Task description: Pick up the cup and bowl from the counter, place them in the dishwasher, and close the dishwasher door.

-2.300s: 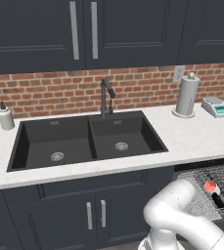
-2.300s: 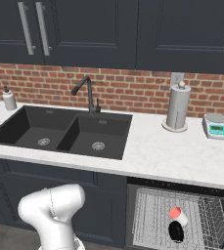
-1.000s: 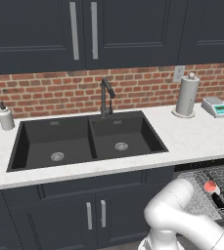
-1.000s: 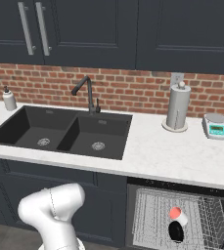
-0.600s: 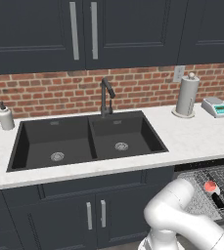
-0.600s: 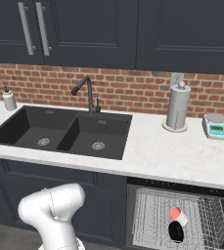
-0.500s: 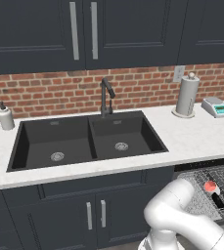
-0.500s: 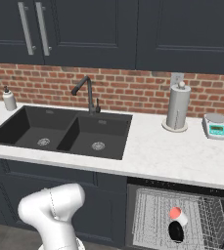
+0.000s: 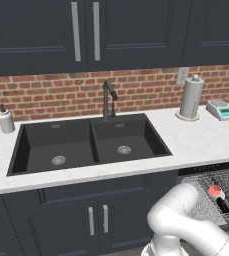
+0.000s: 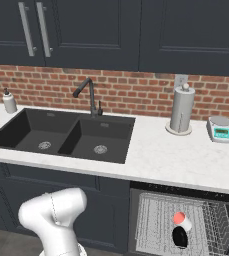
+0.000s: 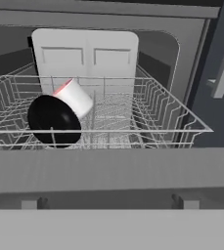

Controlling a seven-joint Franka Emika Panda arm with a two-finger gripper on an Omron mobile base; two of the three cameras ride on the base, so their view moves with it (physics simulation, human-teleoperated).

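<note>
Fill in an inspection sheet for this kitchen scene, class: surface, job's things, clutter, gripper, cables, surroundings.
Surface: white counter with black double sink.
Job's things: cup and bowl lie touching in the dishwasher rack; door not yet closed.
Clutter: paper towel roll, kitchen scale, soap bottle.
Gripper: fingers open, holding nothing.
Cables: nothing seen.
Surroundings: brick wall, dark cabinets.

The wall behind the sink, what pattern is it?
Red brick wall with pale mortar lines, clearest in the left base view.
</note>
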